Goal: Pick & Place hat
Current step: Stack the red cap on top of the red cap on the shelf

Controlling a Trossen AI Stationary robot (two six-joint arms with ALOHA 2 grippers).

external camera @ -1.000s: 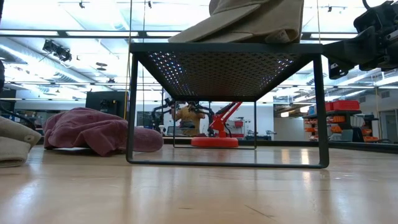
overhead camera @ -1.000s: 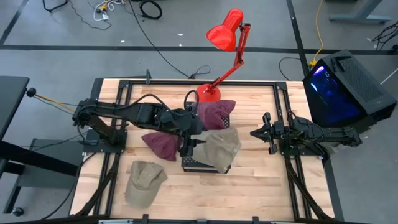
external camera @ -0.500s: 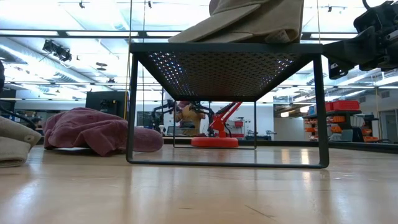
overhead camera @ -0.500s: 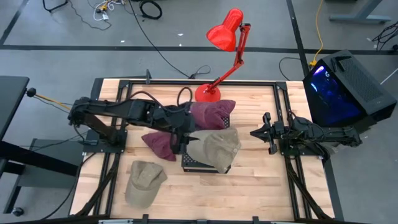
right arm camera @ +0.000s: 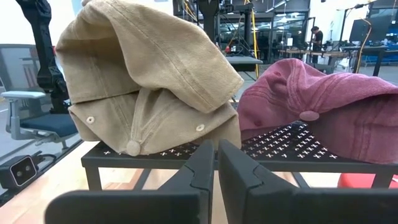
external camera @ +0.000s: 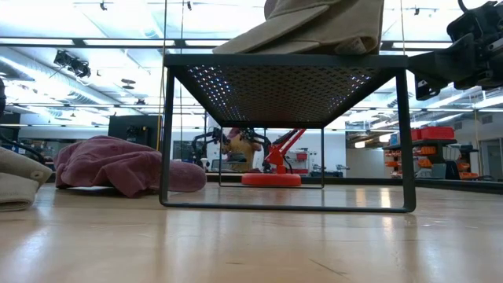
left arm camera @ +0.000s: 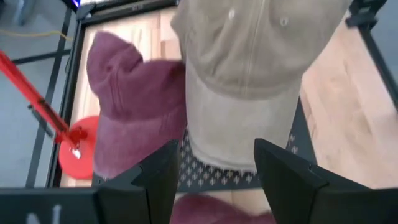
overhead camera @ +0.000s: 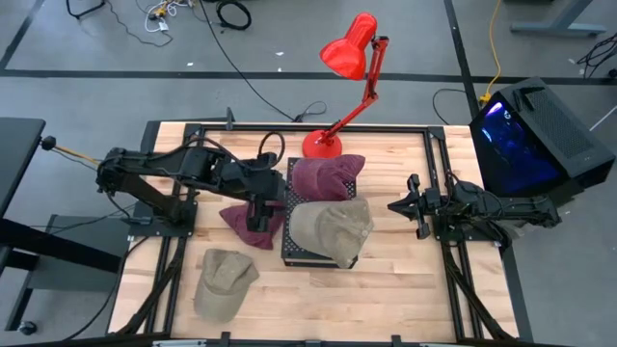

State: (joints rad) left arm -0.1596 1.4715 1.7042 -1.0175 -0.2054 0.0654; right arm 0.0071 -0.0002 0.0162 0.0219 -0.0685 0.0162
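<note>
My left arm stretched from left base toward tabletop middle, elbow bent, wrist angled down. Left gripper (overhead camera: 258,214) fingers (left arm camera: 155,180) half open, nothing between them. My right arm folded low at right side, forearm level, pointing inward. Right gripper (overhead camera: 398,205) fingers (right arm camera: 202,171) pressed nearly together, holding nothing, parked well apart from left.

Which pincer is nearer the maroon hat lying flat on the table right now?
Left. The left pincer hangs open directly over the maroon hat on the table; the right pincer waits shut past the rack.
</note>
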